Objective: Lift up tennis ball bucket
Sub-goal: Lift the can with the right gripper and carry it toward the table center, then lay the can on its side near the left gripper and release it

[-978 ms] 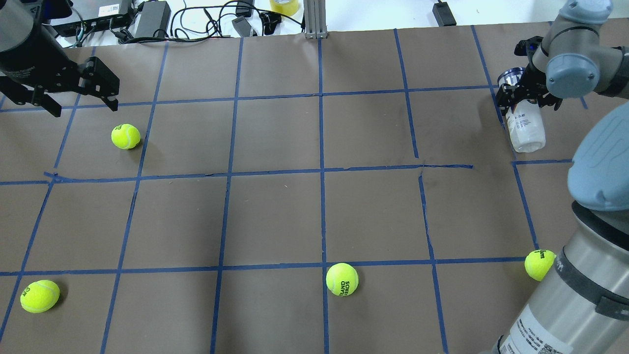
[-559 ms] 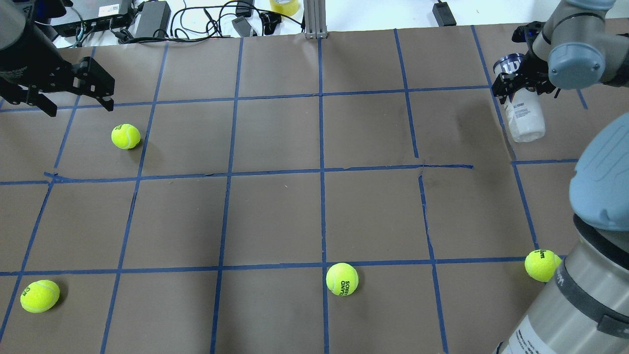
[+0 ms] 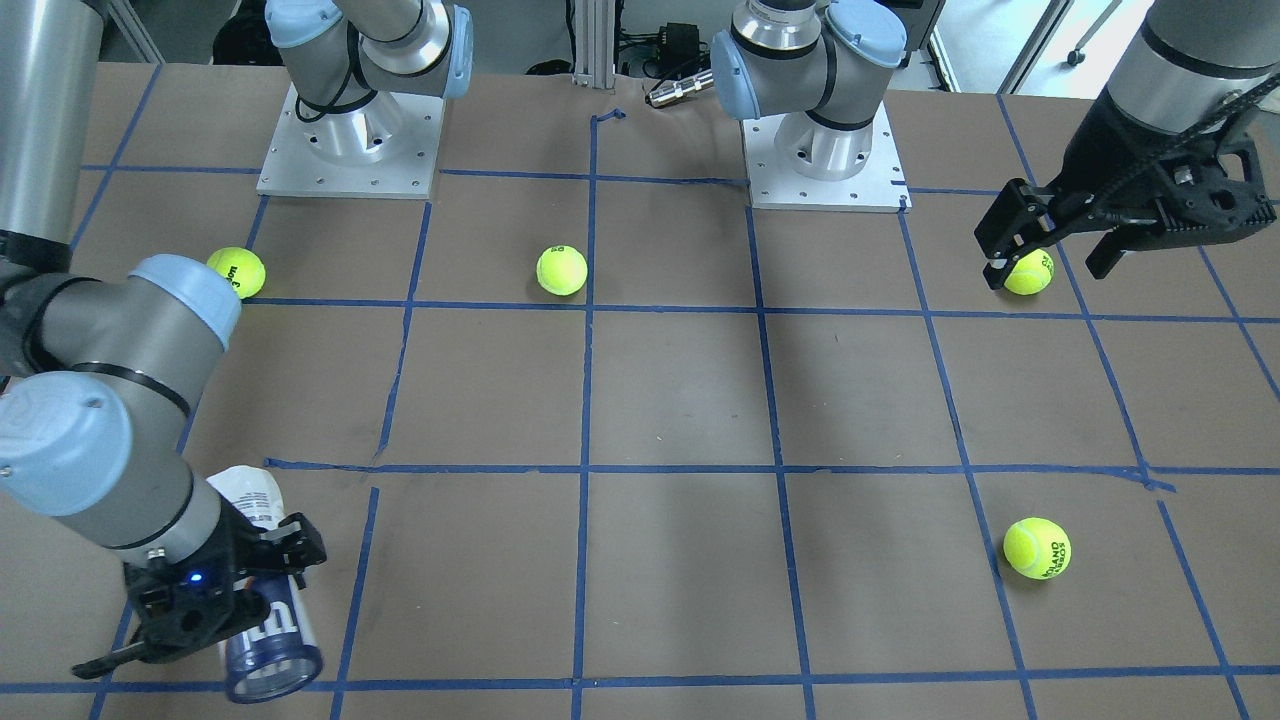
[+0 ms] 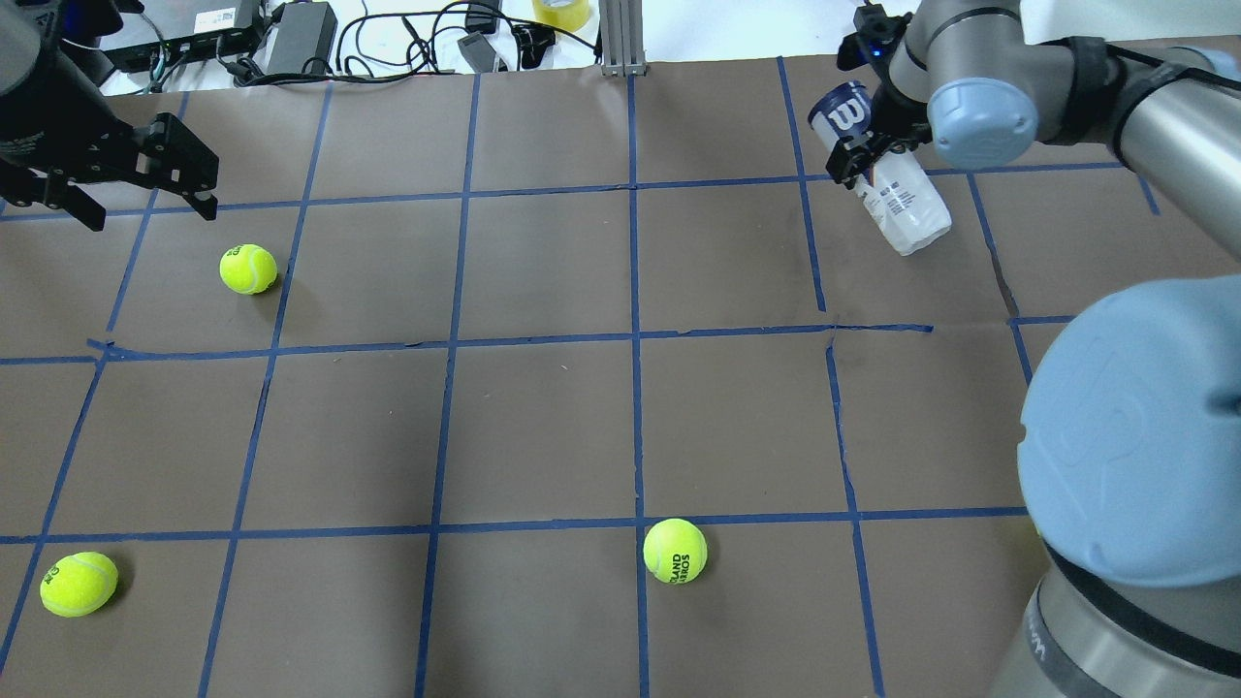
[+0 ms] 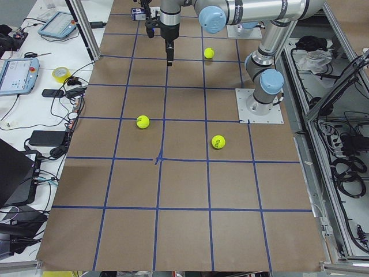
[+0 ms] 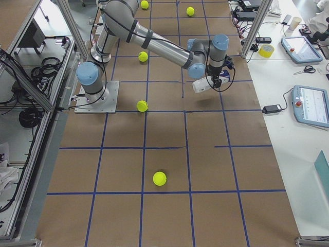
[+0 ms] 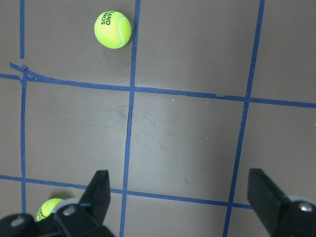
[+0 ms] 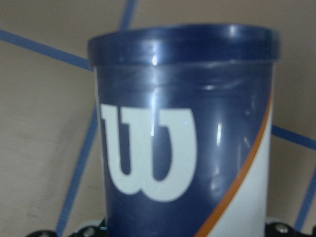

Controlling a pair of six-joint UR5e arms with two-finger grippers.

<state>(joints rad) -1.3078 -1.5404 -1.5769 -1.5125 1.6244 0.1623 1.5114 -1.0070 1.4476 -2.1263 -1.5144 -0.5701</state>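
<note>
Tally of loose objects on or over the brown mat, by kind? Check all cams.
tennis balls: 5 (the nearest one shows only in the exterior right view)
tennis ball bucket: 1
Total: 6

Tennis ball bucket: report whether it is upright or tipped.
Tipped. The tennis ball bucket slants through the right gripper, navy rim pointing away from the robot, pale base toward it.
</note>
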